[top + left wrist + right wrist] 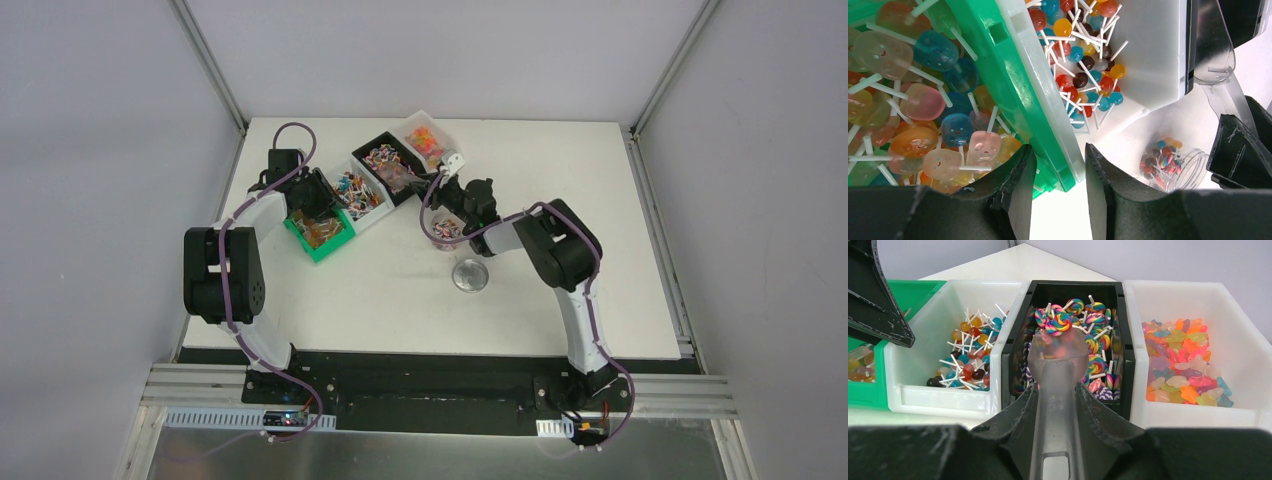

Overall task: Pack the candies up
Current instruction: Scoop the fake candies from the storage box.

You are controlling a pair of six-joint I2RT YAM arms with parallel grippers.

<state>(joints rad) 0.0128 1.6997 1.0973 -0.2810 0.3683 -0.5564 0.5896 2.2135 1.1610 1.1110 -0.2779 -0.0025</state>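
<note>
The candies fill four bins in a slanted row: square jelly lollipops in the green bin point(318, 235), round lollipops point(1083, 55) in a white bin point(362, 196), swirl lollipops point(1068, 320) in the black bin point(388, 163), and gummies point(1180, 360) in the far white bin point(428, 135). A clear jar point(447, 229) on the table holds some candies point(1160, 162). My left gripper point(1060, 150) straddles the green bin's wall point(1013, 95), one finger inside the bin, and is shut on it. My right gripper point(1057, 387) is shut on a clear scoop point(1057, 352) whose bowl hangs over the black bin.
The jar's round lid point(470, 275) lies on the table just in front of the jar. The right arm's gripper point(1243, 145) and the scoop point(1215, 55) stand close to my left fingers. Grey walls enclose the white table point(560, 190) on three sides.
</note>
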